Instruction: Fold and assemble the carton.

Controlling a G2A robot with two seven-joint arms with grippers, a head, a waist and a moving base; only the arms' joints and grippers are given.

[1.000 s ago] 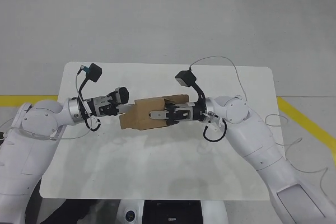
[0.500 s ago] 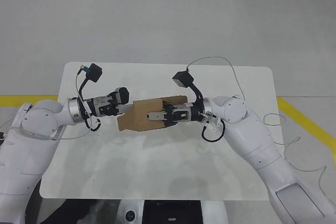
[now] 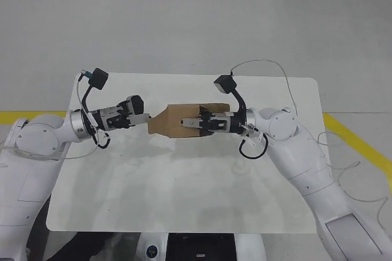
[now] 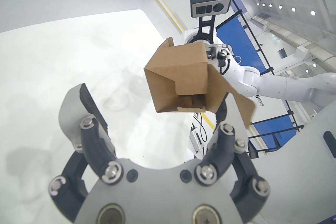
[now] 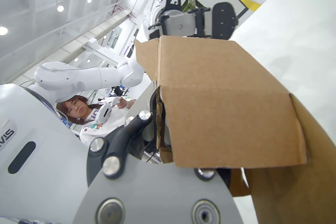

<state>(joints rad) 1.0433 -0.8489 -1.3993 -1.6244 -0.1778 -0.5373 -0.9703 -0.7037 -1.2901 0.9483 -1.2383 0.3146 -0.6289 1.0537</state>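
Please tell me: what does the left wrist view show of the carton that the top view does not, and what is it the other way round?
Left wrist view: the carton end-on, its end flaps partly folded with a small gap left, and a loose flap hanging aside.
Top view: the carton's long upper side and the outline of the white table.
Both: the right gripper holds the carton, and the open left gripper faces its end.

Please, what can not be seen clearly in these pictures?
Right wrist view: the carton covers the fingers of the right gripper.
Left wrist view: one fingertip of the left gripper hides part of a carton flap.
Top view: too small to tell whether the left gripper touches the carton.
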